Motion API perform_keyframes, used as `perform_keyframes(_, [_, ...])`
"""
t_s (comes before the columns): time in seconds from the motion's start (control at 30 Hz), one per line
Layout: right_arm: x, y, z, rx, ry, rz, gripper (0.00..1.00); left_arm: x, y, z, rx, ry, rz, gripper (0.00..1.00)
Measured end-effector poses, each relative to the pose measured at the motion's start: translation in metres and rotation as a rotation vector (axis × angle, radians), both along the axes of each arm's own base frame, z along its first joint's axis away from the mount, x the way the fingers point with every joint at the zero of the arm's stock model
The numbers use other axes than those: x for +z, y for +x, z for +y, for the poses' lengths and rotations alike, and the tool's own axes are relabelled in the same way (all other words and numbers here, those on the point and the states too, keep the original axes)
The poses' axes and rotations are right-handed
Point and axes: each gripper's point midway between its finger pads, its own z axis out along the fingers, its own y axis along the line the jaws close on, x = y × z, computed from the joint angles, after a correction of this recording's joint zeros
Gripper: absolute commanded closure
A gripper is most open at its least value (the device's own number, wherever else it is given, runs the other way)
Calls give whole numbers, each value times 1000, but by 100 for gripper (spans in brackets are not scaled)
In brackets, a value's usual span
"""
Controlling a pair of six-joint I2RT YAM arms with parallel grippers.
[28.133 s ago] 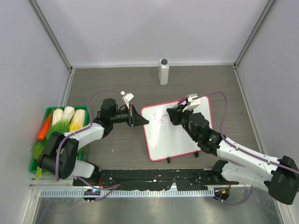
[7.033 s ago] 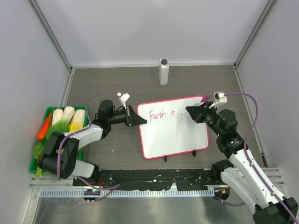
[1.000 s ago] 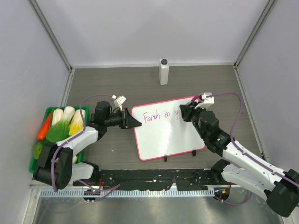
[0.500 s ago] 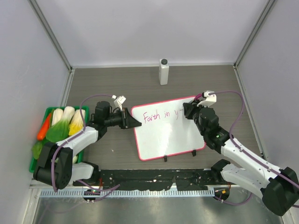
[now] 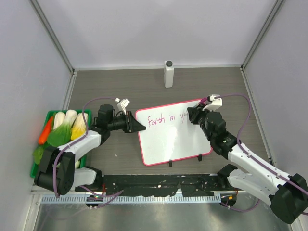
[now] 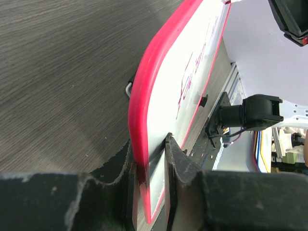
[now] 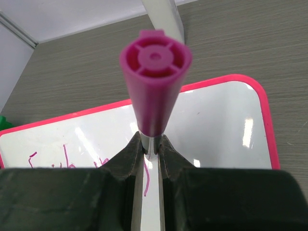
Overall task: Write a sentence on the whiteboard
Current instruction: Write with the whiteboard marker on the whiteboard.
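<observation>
The whiteboard (image 5: 173, 142), white with a pink-red frame, lies tilted between both arms. My left gripper (image 5: 137, 126) is shut on its left edge; in the left wrist view the frame (image 6: 144, 96) is pinched between the fingers of that gripper (image 6: 149, 151). My right gripper (image 5: 192, 115) is shut on a pink marker (image 7: 155, 86), tip down on the board's upper right area (image 7: 216, 125). The sentence (image 5: 162, 120) is pink cursive in one line, reading "Faith in" plus a "y" stroke (image 7: 146, 180) between the right fingers.
A white bottle (image 5: 168, 73) stands at the back centre. A green tray (image 5: 49, 112) with a carrot (image 5: 45, 131) and cabbages (image 5: 70, 122) sits at the far left. Two black clip feet (image 5: 170, 164) stick out from the board's near edge. Walls close three sides.
The right gripper has shifted slightly right with the marker, and the pink writing has grown from a few strokes to "Faith in" plus a "y" stroke. The left arm and the board have shifted slightly left.
</observation>
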Motion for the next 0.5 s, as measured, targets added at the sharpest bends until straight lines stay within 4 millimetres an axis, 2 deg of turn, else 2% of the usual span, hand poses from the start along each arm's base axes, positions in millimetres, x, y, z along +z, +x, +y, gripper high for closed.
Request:
perform_keyframes(0.27, [-7, -8, -4, 4, -11, 19, 99, 0, 0, 0, 0, 0, 0, 100])
perform_keyframes(0.5, [-10, -7, -7, -13, -15, 22, 99, 0, 0, 0, 1, 0, 0, 100])
